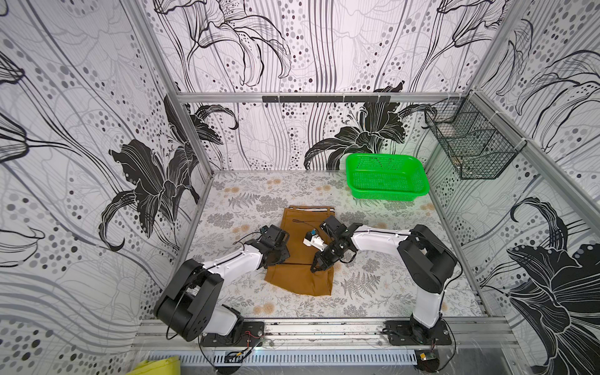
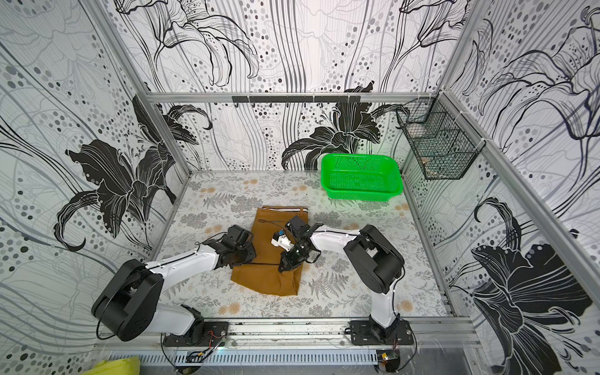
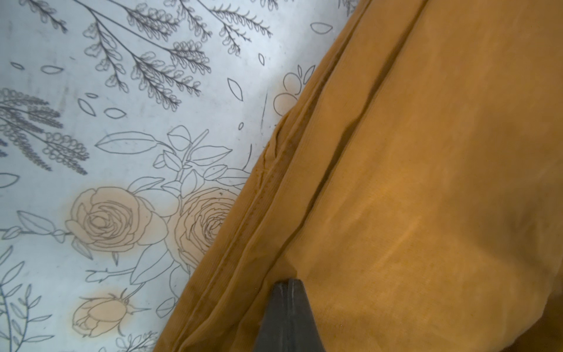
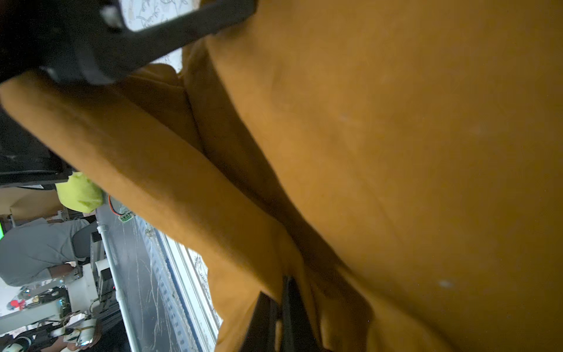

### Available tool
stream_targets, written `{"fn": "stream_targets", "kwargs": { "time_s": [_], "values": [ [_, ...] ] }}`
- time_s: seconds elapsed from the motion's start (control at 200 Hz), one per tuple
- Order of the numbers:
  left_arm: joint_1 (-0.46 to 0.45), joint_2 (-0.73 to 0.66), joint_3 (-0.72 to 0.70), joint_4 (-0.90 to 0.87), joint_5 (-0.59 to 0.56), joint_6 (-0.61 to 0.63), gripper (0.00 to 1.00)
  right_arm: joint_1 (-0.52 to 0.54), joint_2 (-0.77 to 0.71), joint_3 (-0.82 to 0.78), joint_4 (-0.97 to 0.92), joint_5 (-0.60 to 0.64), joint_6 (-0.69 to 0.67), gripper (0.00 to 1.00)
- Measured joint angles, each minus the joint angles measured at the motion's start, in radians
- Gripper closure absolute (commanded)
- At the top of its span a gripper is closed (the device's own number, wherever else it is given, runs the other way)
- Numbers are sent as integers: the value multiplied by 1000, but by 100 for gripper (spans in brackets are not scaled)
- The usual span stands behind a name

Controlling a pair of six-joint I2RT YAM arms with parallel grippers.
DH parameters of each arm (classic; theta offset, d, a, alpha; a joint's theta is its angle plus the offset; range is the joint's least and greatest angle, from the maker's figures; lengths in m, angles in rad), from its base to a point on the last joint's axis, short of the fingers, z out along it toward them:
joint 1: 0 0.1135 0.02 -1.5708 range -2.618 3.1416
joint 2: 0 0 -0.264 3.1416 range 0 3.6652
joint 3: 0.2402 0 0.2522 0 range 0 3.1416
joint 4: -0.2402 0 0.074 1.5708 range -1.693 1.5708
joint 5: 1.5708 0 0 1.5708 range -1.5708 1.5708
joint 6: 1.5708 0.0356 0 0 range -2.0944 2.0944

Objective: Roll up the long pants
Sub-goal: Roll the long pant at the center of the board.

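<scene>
The long pants (image 1: 300, 279) lie folded in a brown strip mid-table in both top views, with the pale striped waistband (image 1: 308, 210) at the far end. A dark crease runs across the strip between my two grippers. My left gripper (image 1: 270, 264) sits at the strip's left edge. In the left wrist view its fingers (image 3: 288, 282) are pressed together at a pucker of the cloth (image 3: 426, 183). My right gripper (image 1: 313, 268) is at the right edge. In the right wrist view it (image 4: 281, 280) is shut on a raised fold of the pants (image 4: 396, 152).
A green plastic basket (image 1: 386, 177) stands at the table's far right corner. A black wire basket (image 1: 470, 146) hangs on the right wall. The floral table top (image 1: 246, 194) is walled on three sides, with a metal rail (image 1: 324, 328) along the front.
</scene>
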Motion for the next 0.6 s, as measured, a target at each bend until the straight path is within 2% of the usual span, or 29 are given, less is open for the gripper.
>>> {"fn": "stream_targets", "kwargs": {
  "time_s": [0.15,0.32,0.441,0.596],
  "values": [
    [0,-5,35,-57,-45,11,100,-14,55,27,-2,-45,10,100],
    [0,-44,144,-152,-132,43,100,-26,85,43,-10,-85,14,100],
    [-1,-114,219,-204,-185,61,100,-31,96,48,-13,-103,14,100],
    [-36,-239,230,-290,-212,57,100,-34,102,51,-16,-112,14,100]
  ]
}}
